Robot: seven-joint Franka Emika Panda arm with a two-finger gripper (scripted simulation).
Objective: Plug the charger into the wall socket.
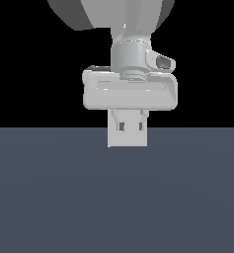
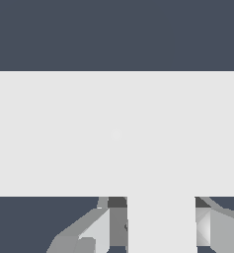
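Charger (image 2: 161, 225), a small plain white block, sits between the two grey fingers (image 2: 117, 222) of the gripper (image 2: 160, 207) in the wrist view. One finger is tight against each long side of the block, so the gripper is pinching the charger. The far end of the block runs right up to a big, flat, light-grey band that goes all the way across that picture. This band is the wall socket (image 2: 64, 133), seen from very near. The block and the band are almost the same colour, so no line shows where they meet, and they look like they are touching. A very faint round spot shows near the middle of the band; the little holes cannot be made out. In the exterior view, the exterior view's left side has only the dark blue-grey floor (image 1: 39, 197) below and plain black above. In the middle, the big grey robot arm (image 1: 131, 54) comes down from the top, and its wide pale hand points down. Under the hand the gripper (image 1: 131, 129) shows its two short fingers (image 1: 121, 126) close together in front of the light-grey square plate of the wall socket (image 1: 127, 141), which hangs upright above the floor. The charger cannot be told apart from the plate in this view. The exterior view's right side again has only floor and black.
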